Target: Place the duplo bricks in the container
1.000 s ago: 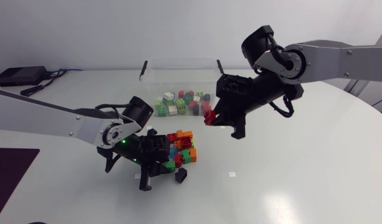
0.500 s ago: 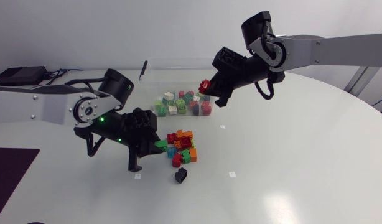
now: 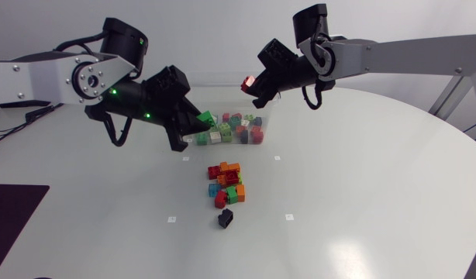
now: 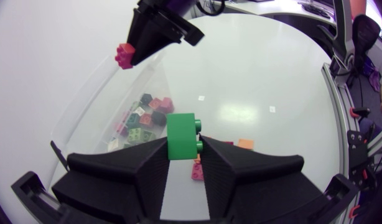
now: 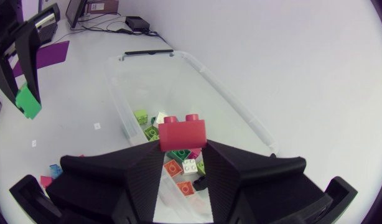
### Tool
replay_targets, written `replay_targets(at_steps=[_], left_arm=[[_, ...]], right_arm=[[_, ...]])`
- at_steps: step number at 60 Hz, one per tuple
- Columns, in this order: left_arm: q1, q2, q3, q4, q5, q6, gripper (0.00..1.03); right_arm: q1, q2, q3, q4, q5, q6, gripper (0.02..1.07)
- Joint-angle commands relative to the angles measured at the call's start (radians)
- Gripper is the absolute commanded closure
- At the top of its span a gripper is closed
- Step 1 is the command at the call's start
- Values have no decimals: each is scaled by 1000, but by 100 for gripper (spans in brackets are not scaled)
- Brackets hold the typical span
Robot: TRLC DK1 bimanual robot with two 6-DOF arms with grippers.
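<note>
A clear plastic container (image 3: 222, 75) stands at the back middle of the table with several coloured duplo bricks (image 3: 226, 128) in it. My left gripper (image 3: 198, 124) is shut on a green brick (image 3: 205, 117) and hangs above the container's front left corner. In the left wrist view the green brick (image 4: 182, 135) stands upright between the fingers, over the container's wall (image 4: 97, 93). My right gripper (image 3: 253, 87) is shut on a red brick (image 3: 248, 81) above the container's right part. The red brick (image 5: 182, 132) is clamped over the open container (image 5: 222, 87). A pile of loose bricks (image 3: 226, 182) lies in front of the container.
One black brick (image 3: 225, 218) lies alone just in front of the pile. A dark purple mat (image 3: 13, 209) covers the table's front left edge. Bare white tabletop spreads to the right and front of the pile.
My left arm has lifted off the pile with the green brick and swung back toward the container. My right arm has carried the red brick up and left, over the container.
</note>
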Motion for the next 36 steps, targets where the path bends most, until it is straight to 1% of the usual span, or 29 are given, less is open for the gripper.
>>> replay_targets(at_steps=[1,12,15,17,18,19,20,21,22,25,27,36], left_arm=[[21,40,70,19,13,-71,73],[55,110,174,30,23,-127,73],[59,139,206,29,27,-139,73],[64,153,223,30,29,-150,73],[64,164,234,29,29,-156,73],[66,173,245,29,30,-157,73],[64,179,252,30,30,-162,73],[66,185,259,30,30,-165,73],[66,192,265,30,30,-168,73],[66,208,285,30,30,-176,72],[66,219,297,32,30,-180,72],[66,273,354,41,29,-202,72]], right_arm=[[-1,57,65,8,19,29,83],[-3,129,171,-12,42,34,83],[-3,154,208,-26,50,35,80],[-3,167,229,-39,54,35,74],[-3,172,238,-47,54,35,69],[-3,177,245,-49,54,37,62],[-5,178,249,-52,54,37,53],[-5,178,251,-53,54,38,47],[-6,178,251,-53,56,40,37],[-9,169,242,-53,59,43,17],[-11,160,229,-52,59,43,11],[-17,79,110,8,62,43,8]])
